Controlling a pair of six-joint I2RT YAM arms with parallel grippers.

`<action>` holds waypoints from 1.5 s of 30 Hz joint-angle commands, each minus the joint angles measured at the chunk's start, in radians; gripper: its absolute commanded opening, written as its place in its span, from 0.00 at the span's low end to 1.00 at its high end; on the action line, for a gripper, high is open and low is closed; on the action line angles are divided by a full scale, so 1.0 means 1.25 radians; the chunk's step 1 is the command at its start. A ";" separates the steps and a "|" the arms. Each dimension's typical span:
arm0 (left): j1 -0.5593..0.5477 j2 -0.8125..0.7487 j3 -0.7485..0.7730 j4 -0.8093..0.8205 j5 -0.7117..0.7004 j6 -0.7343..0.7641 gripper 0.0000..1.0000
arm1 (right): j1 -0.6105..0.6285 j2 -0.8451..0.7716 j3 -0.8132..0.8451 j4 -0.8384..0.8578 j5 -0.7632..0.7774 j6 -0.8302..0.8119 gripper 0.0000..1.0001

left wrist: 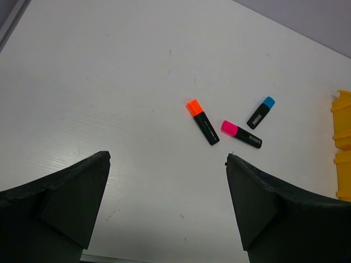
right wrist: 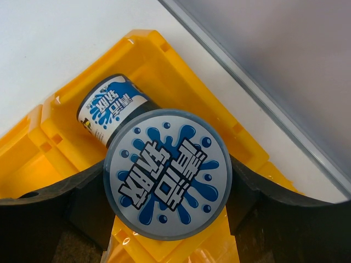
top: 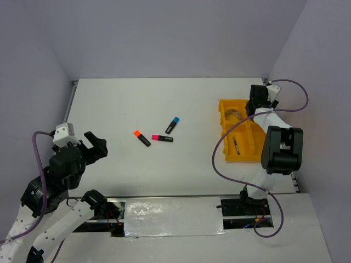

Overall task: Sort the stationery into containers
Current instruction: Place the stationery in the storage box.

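From above, the left gripper [top: 94, 143] hangs over the near-left of the table [top: 137, 104], fingers spread with nothing between them, well apart from three markers lying loose mid-table: the orange-capped marker [top: 142, 137], the pink-capped marker [top: 162, 138] and the blue-capped marker [top: 173, 125]. These look unsorted. The right arm [top: 279, 148] reaches over the far end of the yellow tray [top: 227, 150] at the right. A silvery tape ring [top: 233, 115] lies in the tray's far-left compartment and a thin pen [top: 236, 145] in the near-left one, but the arm hides its own fingers. The left wrist view confirms the released fingers and shows the markers ahead, the orange one nearest. The gripper seems aimed at them, probably as the next pick. The right wrist view supplies what the top one lacks: the right gripper [right wrist: 167, 192] is clenched on a blue-white tub [right wrist: 167, 164], flat face up, over a far compartment. A second tub [right wrist: 109, 109] already lies there on its side, so like probably goes with like.
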 commanded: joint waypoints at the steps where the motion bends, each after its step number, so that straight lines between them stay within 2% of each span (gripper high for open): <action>1: -0.004 -0.002 -0.004 0.034 0.006 0.020 0.99 | -0.008 -0.006 0.015 0.016 0.017 0.015 0.26; 7: -0.004 0.002 -0.005 0.034 0.008 0.022 0.99 | -0.010 0.012 0.023 0.008 0.019 0.023 0.29; 11: -0.004 0.006 -0.004 0.036 0.011 0.023 0.99 | -0.013 0.019 0.033 -0.003 0.018 0.028 0.37; 14: -0.004 0.007 -0.005 0.037 0.010 0.024 0.99 | -0.015 0.027 0.043 -0.014 0.016 0.034 0.48; 17: -0.003 0.007 -0.004 0.037 0.011 0.024 0.99 | -0.015 0.027 0.042 -0.017 0.015 0.038 0.50; 19: -0.003 0.008 -0.005 0.037 0.011 0.024 0.99 | -0.015 0.018 0.036 -0.016 0.010 0.043 0.47; 20: -0.004 0.008 -0.005 0.038 0.011 0.026 0.99 | -0.014 0.012 0.030 -0.013 0.011 0.047 0.36; 23: -0.004 0.008 -0.005 0.038 0.012 0.024 0.99 | -0.015 -0.028 0.012 -0.017 0.012 0.055 0.29; 28: -0.004 0.007 -0.005 0.037 0.011 0.024 0.99 | -0.013 -0.067 -0.001 -0.013 -0.002 0.050 0.26; 37: -0.004 0.004 -0.005 0.036 0.010 0.023 0.99 | -0.015 0.028 0.064 -0.067 0.007 0.049 0.23; 45: -0.004 0.007 -0.005 0.036 0.010 0.023 0.99 | -0.018 0.062 0.101 -0.068 -0.010 0.032 0.24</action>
